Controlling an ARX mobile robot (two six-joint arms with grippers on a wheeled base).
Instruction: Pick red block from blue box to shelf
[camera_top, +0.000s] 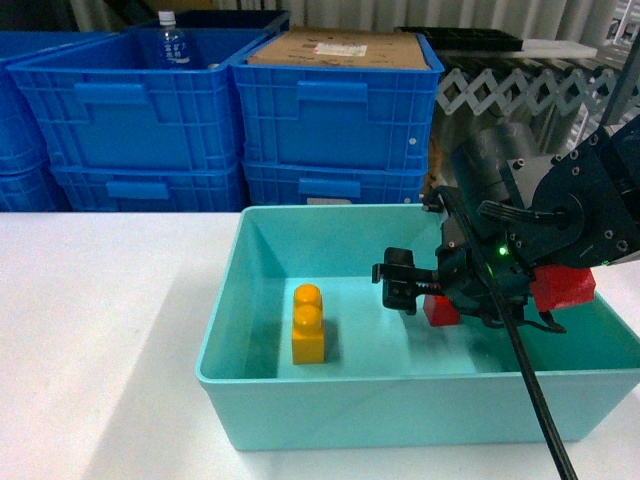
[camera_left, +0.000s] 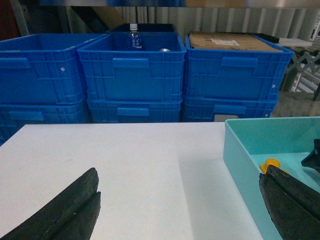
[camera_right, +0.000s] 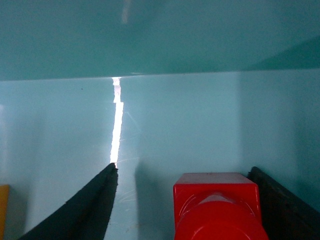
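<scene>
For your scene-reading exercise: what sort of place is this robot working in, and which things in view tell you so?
Probably a storeroom or warehouse-style work area. Stacked blue crates line the back, one holding a cardboard box, and a folding barrier stands to the right.

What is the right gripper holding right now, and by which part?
Nothing yet. The right gripper is open inside the turquoise box, its fingers either side of the red block, with a clear gap on one side.

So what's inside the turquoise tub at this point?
The turquoise box holds a yellow two-stud brick standing left of centre and the red block between the open fingers of the right gripper. The arm covers the tub floor further right.
</scene>
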